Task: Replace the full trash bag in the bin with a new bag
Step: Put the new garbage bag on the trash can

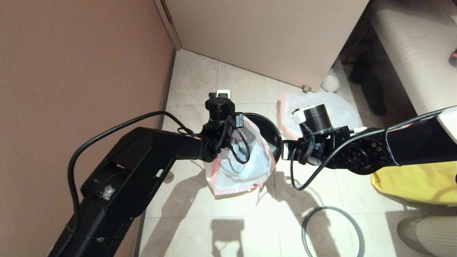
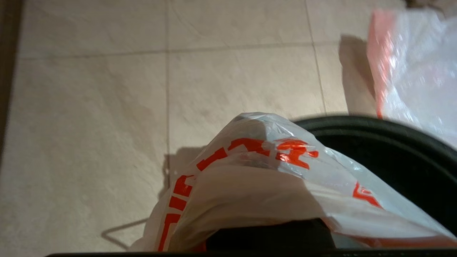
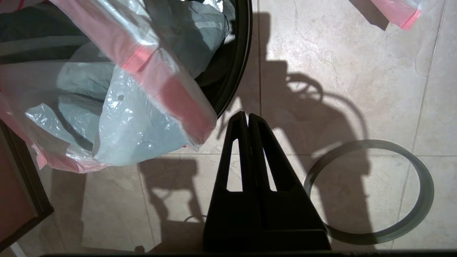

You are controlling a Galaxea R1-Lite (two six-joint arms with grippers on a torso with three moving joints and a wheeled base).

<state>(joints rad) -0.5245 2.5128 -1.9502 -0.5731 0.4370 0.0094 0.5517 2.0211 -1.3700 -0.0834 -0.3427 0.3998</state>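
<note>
- My left gripper: clamped on the new bag, over the bin.
- My right gripper: closed, empty, beside the bin's rim.
- Grey hoop: lay on the floor.

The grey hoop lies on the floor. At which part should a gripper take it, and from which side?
Probably the thin band of the grey hoop itself, on the arc nearest the right gripper, which is shut and empty. Come from above, one finger inside the ring and one outside: it lies flat on the floor, so no side offers an edge.
</note>
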